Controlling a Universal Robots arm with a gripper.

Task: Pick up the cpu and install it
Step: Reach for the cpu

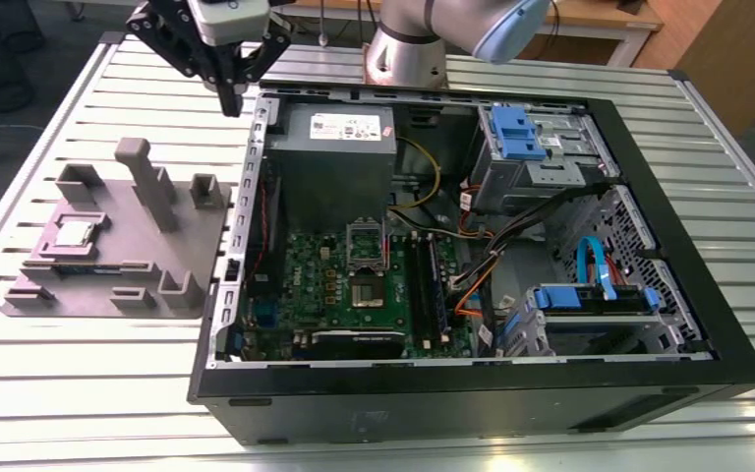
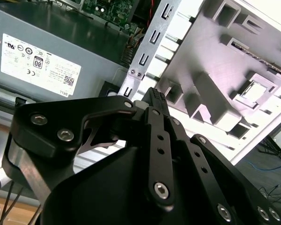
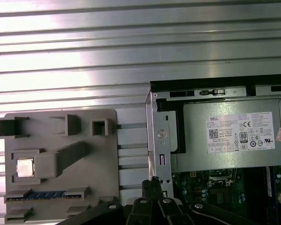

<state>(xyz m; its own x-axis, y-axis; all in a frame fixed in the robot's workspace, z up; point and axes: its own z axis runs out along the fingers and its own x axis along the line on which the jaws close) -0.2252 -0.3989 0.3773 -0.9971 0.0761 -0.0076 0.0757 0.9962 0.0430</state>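
Observation:
The cpu (image 1: 74,233) is a small silver square lying in a recess of the grey fixture (image 1: 142,251), which sits on the table at the exterior view's left of the computer case. Both wrist views show it too: cpu (image 3: 25,167) and cpu (image 2: 255,91). My gripper (image 1: 231,98) hangs high above the table near the case's back left corner, well apart from the cpu. Its black fingers (image 3: 152,183) are shut together with nothing between them. The motherboard (image 1: 338,285) lies inside the case, with its socket (image 1: 367,261) uncovered.
The open black computer case (image 1: 692,383) holds a grey power supply (image 1: 331,147), cables and blue drive brackets (image 1: 515,133). Tall pegs (image 1: 148,182) rise from the fixture, and a memory stick (image 3: 47,194) lies in it. The slatted metal table (image 1: 89,393) surrounds everything.

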